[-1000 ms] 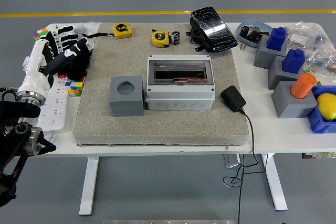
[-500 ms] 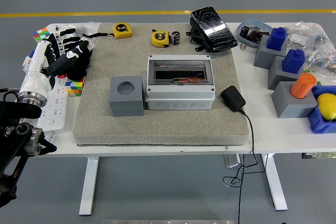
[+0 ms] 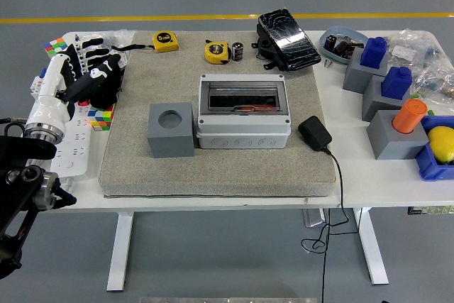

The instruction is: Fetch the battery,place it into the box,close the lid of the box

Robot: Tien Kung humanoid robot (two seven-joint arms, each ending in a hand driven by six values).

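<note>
Battery [image 3: 237, 51] one, box [image 3: 243, 113] one, tape measures [image 3: 165, 40] two

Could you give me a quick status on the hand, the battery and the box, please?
Left hand at table's left edge, holding nothing. Battery upright at mat's far edge. Box mid-mat, lid down. Nothing between.

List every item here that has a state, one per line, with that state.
Box: lid shut.
Grey block: upright, hole in its top empty.
Left hand: at the table's left edge, holding nothing.
Orange cylinder: seated upright in its grey holder.
Power adapter: lying on the mat, cable trailing off the table.
</note>
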